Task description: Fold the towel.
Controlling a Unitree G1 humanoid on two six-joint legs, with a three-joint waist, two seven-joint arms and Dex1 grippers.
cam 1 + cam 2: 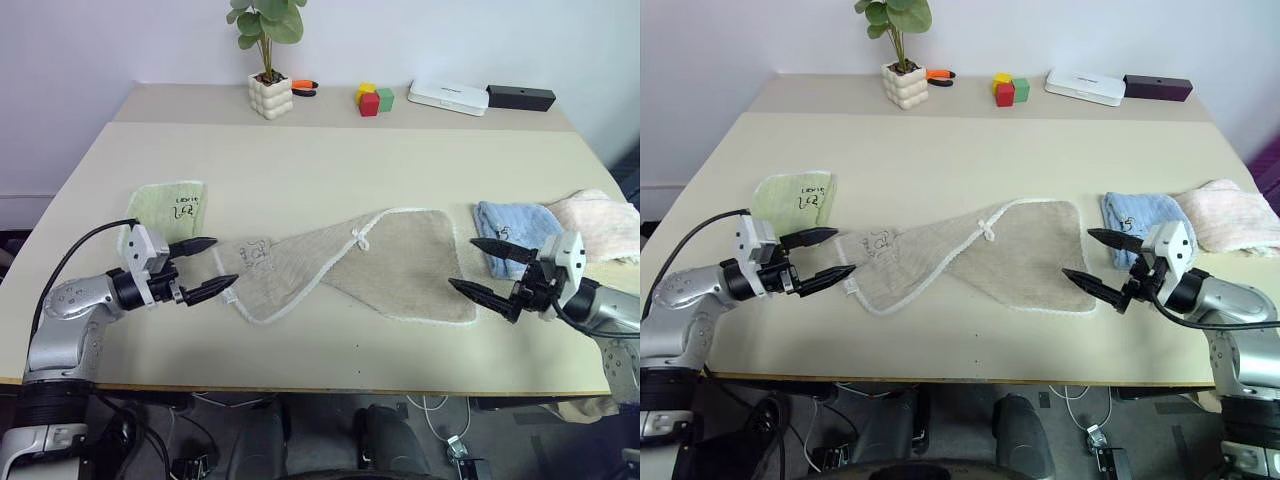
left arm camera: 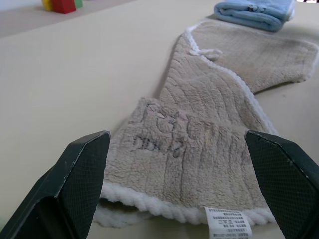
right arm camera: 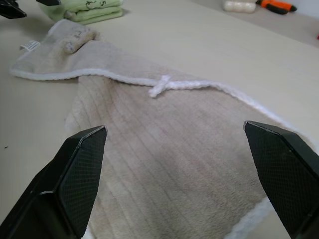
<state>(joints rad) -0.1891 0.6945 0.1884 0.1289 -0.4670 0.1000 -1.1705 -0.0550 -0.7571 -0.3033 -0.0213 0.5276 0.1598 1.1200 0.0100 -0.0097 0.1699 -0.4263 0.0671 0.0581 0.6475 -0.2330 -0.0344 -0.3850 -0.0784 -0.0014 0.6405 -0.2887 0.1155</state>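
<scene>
A large beige-brown terry towel (image 1: 380,265) is seen edged all round in white stitching, with a small white loop (image 1: 361,240) and a dark embroidered mark (image 2: 159,134); a white printed label (image 2: 228,222) is shown at its hem; a pale green folded towel (image 1: 165,208) is marked with dark lettering; a light blue folded towel (image 1: 512,230) has a small dark mark and a pale pink folded towel (image 1: 600,222) is plain; the worktop (image 1: 300,150) is cream; red, yellow and green blocks (image 1: 372,98) are stacked together; a ribbed white pot (image 1: 270,96) is topped with green leaves; the fingers (image 2: 79,184) are black with a fine grid texture.
</scene>
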